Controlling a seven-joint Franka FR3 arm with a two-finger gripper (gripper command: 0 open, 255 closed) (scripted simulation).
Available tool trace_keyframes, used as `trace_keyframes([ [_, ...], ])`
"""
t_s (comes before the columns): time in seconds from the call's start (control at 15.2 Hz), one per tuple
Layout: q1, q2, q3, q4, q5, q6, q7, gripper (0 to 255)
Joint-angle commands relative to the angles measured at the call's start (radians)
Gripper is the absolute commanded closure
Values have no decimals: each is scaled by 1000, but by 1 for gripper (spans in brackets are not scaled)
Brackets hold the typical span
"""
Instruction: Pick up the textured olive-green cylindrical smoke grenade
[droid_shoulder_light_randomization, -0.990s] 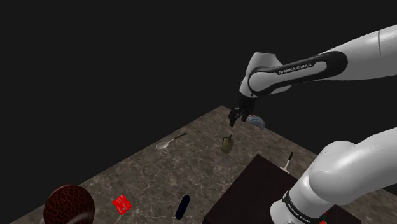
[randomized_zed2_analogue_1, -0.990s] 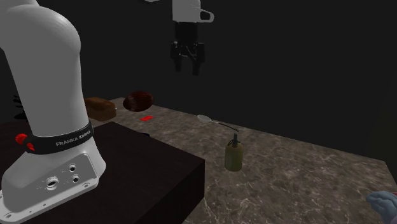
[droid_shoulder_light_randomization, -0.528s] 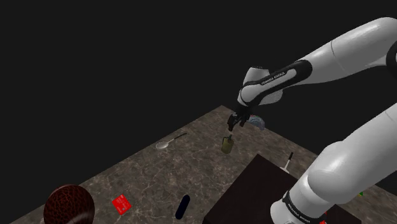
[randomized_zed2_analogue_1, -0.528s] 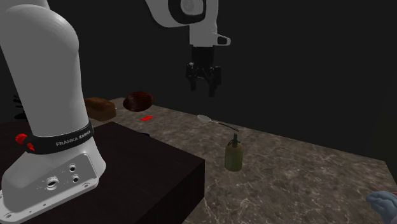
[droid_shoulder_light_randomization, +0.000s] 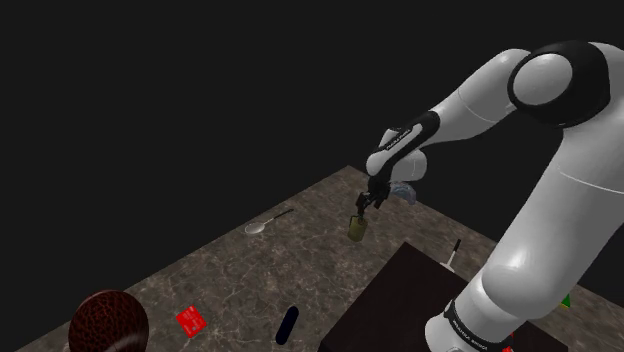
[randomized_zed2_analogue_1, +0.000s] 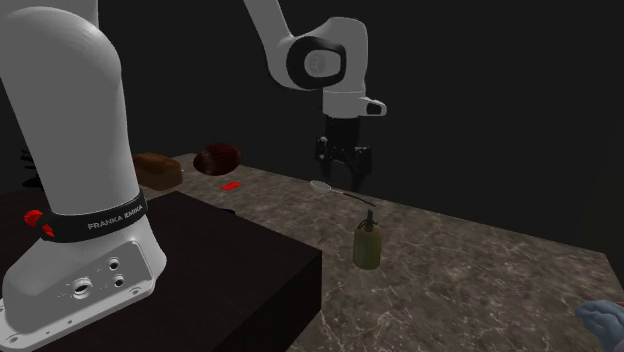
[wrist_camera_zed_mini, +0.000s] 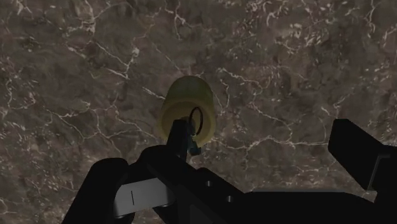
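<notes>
The olive-green smoke grenade (droid_shoulder_light_randomization: 358, 227) (randomized_zed2_analogue_1: 368, 246) stands upright on the dark marbled table (droid_shoulder_light_randomization: 250, 270), its lever and pull ring on top. My black gripper (droid_shoulder_light_randomization: 366, 203) (randomized_zed2_analogue_1: 346, 180) hangs open just above it, slightly toward the far side in the second exterior view. Seen from the wrist, the grenade's round top (wrist_camera_zed_mini: 186, 108) lies below the gripper (wrist_camera_zed_mini: 222, 153), nearer one finger (wrist_camera_zed_mini: 111, 181) than the other (wrist_camera_zed_mini: 356, 153). Neither finger touches it.
A spoon (droid_shoulder_light_randomization: 268, 222) (randomized_zed2_analogue_1: 330, 188) lies beyond the grenade. A red card (droid_shoulder_light_randomization: 190, 320), a dark pen-like stick (droid_shoulder_light_randomization: 287, 324) and a brown ball (droid_shoulder_light_randomization: 108, 322) sit further along the table. A blue object (droid_shoulder_light_randomization: 404, 189) lies near the table's edge. The dark stand (droid_shoulder_light_randomization: 400, 300) borders the table.
The gripper has come down from high above the table and moved toward the second exterior view's right, ending close over the grenade. The grenade has not moved.
</notes>
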Motion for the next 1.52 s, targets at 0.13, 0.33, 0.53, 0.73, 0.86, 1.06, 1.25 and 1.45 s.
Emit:
trace_keyframes([
  [0.13,-55,181,24,96,107,82,-114,0],
  [0.33,-113,301,59,169,162,128,-178,0],
  [0.53,-133,343,79,186,179,154,-194,0],
  [0.73,-151,387,101,200,197,186,-209,0],
  [0.86,-166,425,120,213,211,212,-221,0],
  [1.06,-166,426,121,213,211,213,-220,255],
  [1.25,-167,426,120,214,211,212,-221,255],
  [1.45,-167,428,120,216,211,211,-221,255],
])
